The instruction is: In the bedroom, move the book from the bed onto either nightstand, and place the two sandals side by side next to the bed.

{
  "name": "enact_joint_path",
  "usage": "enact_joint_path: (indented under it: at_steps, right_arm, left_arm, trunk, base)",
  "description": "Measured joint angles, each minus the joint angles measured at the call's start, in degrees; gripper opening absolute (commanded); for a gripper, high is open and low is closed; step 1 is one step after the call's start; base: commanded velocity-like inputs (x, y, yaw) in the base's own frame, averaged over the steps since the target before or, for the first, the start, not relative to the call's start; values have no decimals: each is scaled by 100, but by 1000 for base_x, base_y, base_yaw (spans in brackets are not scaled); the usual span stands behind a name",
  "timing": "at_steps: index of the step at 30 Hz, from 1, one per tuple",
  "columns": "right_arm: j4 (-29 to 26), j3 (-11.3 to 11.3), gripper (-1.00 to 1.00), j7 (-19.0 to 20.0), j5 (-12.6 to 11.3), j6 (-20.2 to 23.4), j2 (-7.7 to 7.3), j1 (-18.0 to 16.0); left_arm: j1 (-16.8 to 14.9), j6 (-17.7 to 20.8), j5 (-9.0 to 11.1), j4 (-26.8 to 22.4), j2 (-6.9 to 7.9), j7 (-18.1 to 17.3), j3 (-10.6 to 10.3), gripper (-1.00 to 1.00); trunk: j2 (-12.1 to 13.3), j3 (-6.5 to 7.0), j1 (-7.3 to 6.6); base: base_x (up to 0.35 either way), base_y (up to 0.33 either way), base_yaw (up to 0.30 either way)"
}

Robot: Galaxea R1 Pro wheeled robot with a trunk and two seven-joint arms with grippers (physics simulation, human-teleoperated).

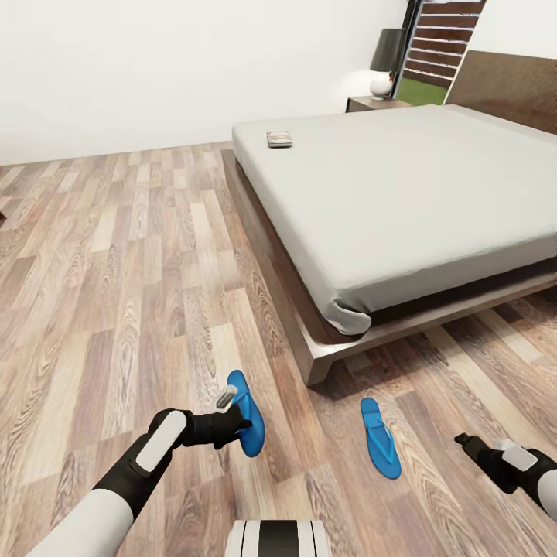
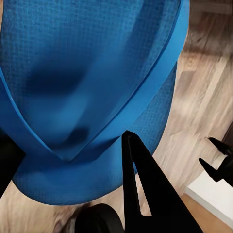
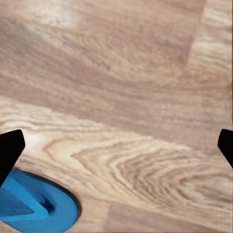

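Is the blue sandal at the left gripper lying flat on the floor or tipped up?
Tipped up. In the head view the bright blue flip-flop stands on edge at the left gripper, unlike the other blue flip-flop, flat on the wood-plank floor.

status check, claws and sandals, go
Left claw at one sandal, grip unconfirmed. Right claw open, empty, over floor. Second sandal lies apart near bed corner; book on bed. Nothing blocking.

Book [image 1: 279, 138] flat on bed [image 1: 433, 201]; 1 blue sandal [image 1: 381, 437] on floor, 1 tipped up at left gripper.
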Motion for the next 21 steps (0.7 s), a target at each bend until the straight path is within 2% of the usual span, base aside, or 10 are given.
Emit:
enact_joint_path:
  at_steps: [2, 5, 11, 13, 15, 18, 21]
  right_arm:
    - [-1, 4, 100, 2, -273, -24, -58, 93]
    - [-3, 18, 100, 10, -519, -22, -97, 195]
    - [-5, 38, 100, 58, -674, 6, -64, 266]
    - [-6, 36, 100, 138, -812, 4, -12, 330]
    - [-5, 24, 100, 250, -1056, -6, 29, 419]
    - [-8, 16, 100, 415, -1571, -15, 57, 581]
    - [-12, 28, 100, 490, -1914, -18, 77, 654]
  left_arm:
    - [-1, -1, -2, 1, 0, 0, -2, -100]
    - [0, 1, -3, 2, 0, 0, -1, -100]
    - [1, 1, 3, 2, -1, -3, 1, -100]
    - [1, 1, 2, 2, 1, -6, 2, -100]
    - [0, 1, 4, 2, 4, -9, 2, -100]
    - [1, 1, 6, 2, 3, -8, 2, -100]
    - [0, 1, 5, 2, 0, -9, -4, -100]
  trunk:
    - [3, 44, -5]
    - [7, 111, -13]
    - [15, 244, -28]
    - [17, 288, -33]
    - [20, 333, -39]
    - [24, 399, -46]
    - [28, 466, -54]
  base:
    - [0, 0, 0]
    - [0, 0, 0]
    - [0, 0, 0]
    - [0, 0, 0]
    - [0, 0, 0]
    - [0, 0, 0]
    - [0, 0, 0]
